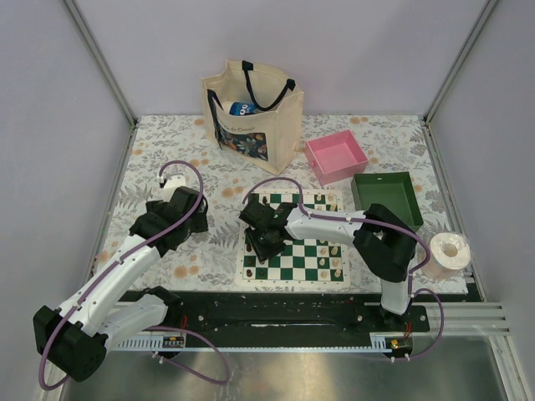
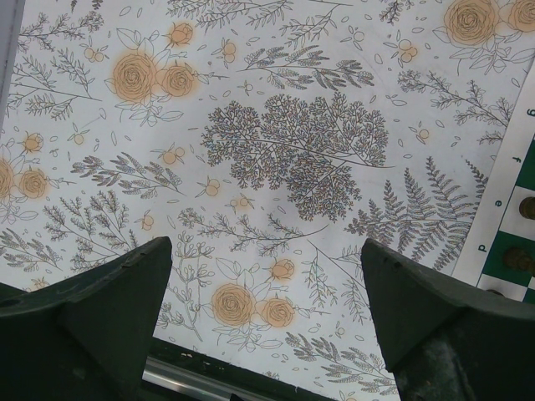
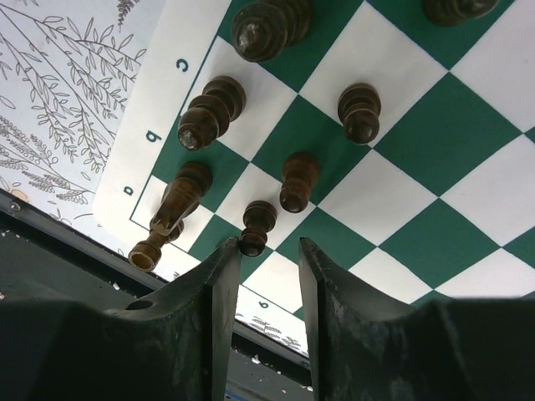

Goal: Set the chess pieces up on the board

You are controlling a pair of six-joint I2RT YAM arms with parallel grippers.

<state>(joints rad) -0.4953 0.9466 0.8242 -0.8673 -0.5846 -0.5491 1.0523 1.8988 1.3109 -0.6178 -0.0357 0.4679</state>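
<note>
The green-and-white board [image 1: 308,261] lies in the middle of the table, and its squares fill most of the right wrist view. Dark pieces stand along its left side, among them a tall piece [image 3: 207,113] and pawns [image 3: 297,180]. One dark piece [image 3: 177,203] stands upright at the corner. Cream pieces [image 1: 335,251] stand on the right side. My right gripper [image 3: 269,251] hovers low over the left columns, open by a narrow gap with nothing in it; a dark pawn [image 3: 255,227] stands just at its left fingertip. My left gripper [image 2: 266,251] is open over the floral cloth, left of the board's edge [image 2: 501,217].
A cream tote bag [image 1: 251,109] stands at the back. A pink tray [image 1: 336,154] and a green tray [image 1: 386,194] sit at the back right of the board. A paper roll [image 1: 447,251] rests at the right edge. A black rail [image 1: 276,313] runs along the front.
</note>
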